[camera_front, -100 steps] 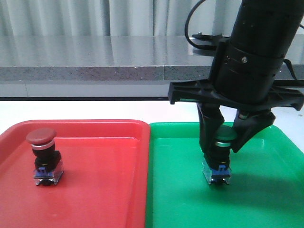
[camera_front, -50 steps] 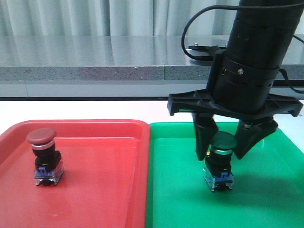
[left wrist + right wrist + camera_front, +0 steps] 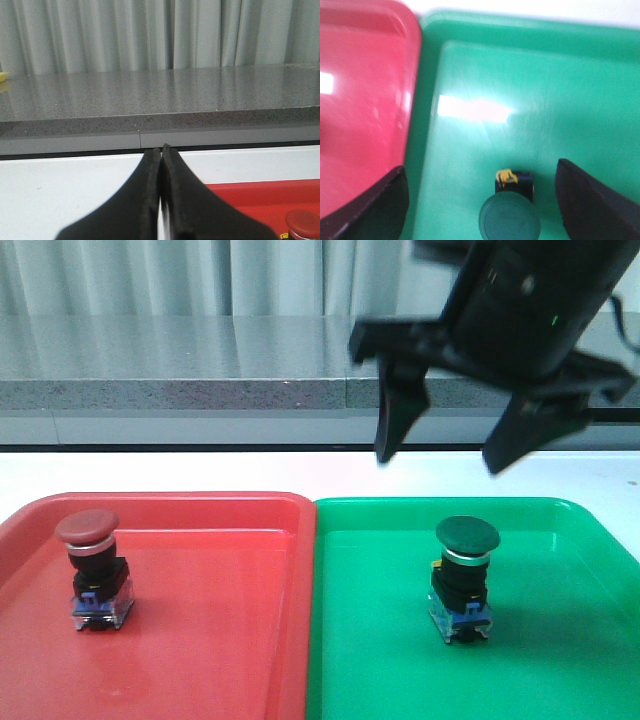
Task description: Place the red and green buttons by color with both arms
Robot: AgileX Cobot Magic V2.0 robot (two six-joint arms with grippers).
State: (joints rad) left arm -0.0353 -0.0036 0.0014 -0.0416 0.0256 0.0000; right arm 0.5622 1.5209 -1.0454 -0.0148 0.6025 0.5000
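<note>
The green button [image 3: 465, 578] stands upright in the green tray [image 3: 560, 660], free of any grip. It also shows in the right wrist view [image 3: 510, 216]. My right gripper [image 3: 440, 455] is open and empty, raised well above the green button; its fingers [image 3: 585, 200] stand wide apart. The red button [image 3: 92, 568] stands upright in the red tray [image 3: 220, 640] at the left. Its cap edge shows in the left wrist view [image 3: 302, 224]. My left gripper [image 3: 161, 152] is shut and empty, off the front view, beside the red tray [image 3: 250, 197].
The two trays sit side by side on a white table [image 3: 200, 470]. A grey stone ledge [image 3: 200, 390] and pale curtains run along the back. The right arm's black body [image 3: 530, 300] hangs over the green tray's back edge.
My right gripper has opened, let go of the green button and risen above it. The green button stays standing in the green tray. The red button has not moved.
</note>
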